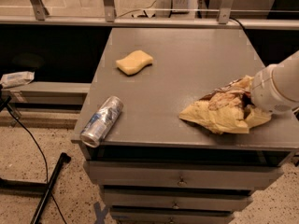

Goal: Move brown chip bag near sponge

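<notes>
The brown chip bag [219, 113] lies crumpled near the front right corner of the grey cabinet top [187, 59], with its tan side up and dark brown showing at its middle. The pale yellow sponge [134, 62] lies at the back left of the top, well apart from the bag. My white arm [279, 87] reaches in from the right edge. My gripper [251, 104] is at the bag's right end, pressed into its folds and mostly hidden by my wrist and the bag.
A silver-blue drink can [102, 121] lies on its side at the front left edge of the top. Drawers [180, 178] sit below. A metal rail [140, 21] runs behind the cabinet. Cables and a black pole [46, 190] lie on the floor at the left.
</notes>
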Controlling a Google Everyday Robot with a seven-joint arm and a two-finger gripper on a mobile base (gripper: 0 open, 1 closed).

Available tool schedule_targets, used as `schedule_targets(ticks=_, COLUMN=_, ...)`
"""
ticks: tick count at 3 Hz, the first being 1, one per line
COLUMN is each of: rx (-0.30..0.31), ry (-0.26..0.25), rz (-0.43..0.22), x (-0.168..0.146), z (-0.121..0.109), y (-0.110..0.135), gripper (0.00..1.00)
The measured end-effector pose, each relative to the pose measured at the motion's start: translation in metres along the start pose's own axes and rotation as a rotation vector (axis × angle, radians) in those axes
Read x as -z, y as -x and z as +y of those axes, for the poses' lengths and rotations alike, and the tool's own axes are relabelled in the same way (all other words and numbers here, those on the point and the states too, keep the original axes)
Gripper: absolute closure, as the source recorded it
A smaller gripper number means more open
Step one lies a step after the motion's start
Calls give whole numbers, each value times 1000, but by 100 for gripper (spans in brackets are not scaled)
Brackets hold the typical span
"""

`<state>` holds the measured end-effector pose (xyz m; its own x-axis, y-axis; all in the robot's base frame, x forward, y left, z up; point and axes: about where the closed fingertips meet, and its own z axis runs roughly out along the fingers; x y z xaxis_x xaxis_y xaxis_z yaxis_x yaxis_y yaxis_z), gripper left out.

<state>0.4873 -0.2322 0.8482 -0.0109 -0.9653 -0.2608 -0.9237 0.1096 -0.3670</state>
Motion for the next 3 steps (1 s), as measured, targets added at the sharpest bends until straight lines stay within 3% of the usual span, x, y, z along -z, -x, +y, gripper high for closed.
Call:
schedule_targets(ticks=1, rx=28, ry=-34, rz=27, x=3, z=-16, y=1, gripper=70)
schedule_targets(ticks=2, rx=53, ry=-106, rz=84, x=18, z=-49, y=3, gripper=94)
schedule_targets(ticks=3, rx=59, ry=-207, rz=124, x=42, z=-87, y=4, gripper=100)
